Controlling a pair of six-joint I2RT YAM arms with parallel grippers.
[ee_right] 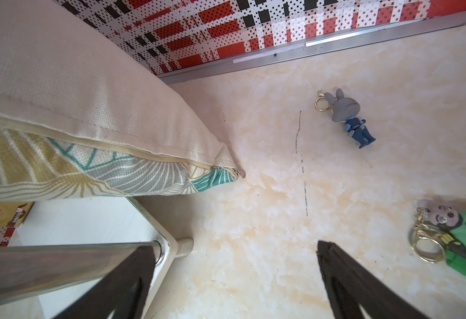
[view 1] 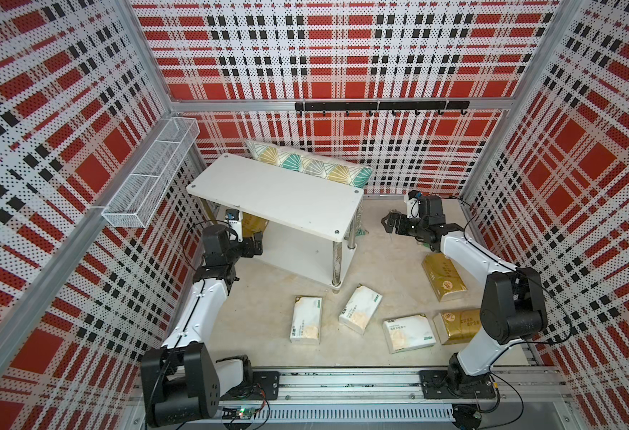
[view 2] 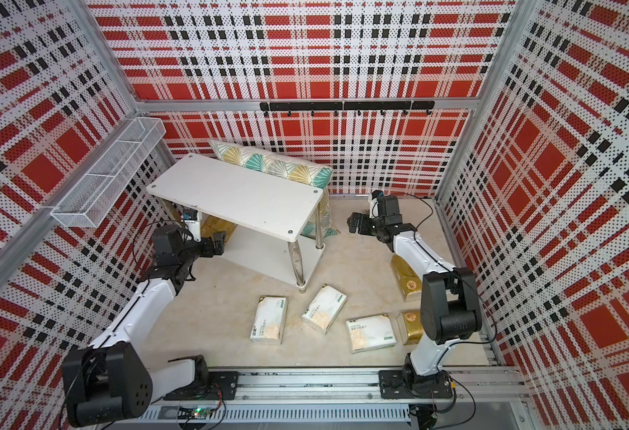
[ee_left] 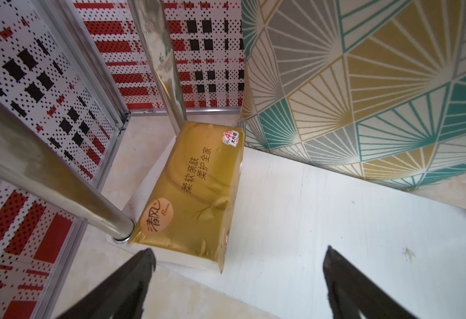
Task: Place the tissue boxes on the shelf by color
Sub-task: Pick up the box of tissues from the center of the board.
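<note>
The white two-tier shelf (view 1: 275, 190) (view 2: 231, 193) stands at the back left. One gold tissue box (ee_left: 193, 187) (view 1: 254, 222) lies on its lower tier beside a chrome leg. My left gripper (ee_left: 239, 248) (view 1: 258, 242) hangs open just in front of that box, holding nothing. Three white tissue boxes (view 1: 306, 319) (view 1: 360, 308) (view 1: 408, 332) lie on the floor in front. Two gold tissue boxes (view 1: 444, 277) (view 1: 458, 325) lie at the right, partly hidden by the right arm. My right gripper (ee_right: 233, 244) (view 1: 390, 221) is open and empty over bare floor by the shelf's right end.
A teal-and-gold pillow (view 1: 309, 165) (ee_right: 60, 154) leans behind the shelf. A wire basket (view 1: 149, 178) hangs on the left wall and a black hook rail (view 1: 380, 106) on the back wall. Two figure keychains (ee_right: 345, 116) (ee_right: 461, 237) lie on the floor near my right gripper.
</note>
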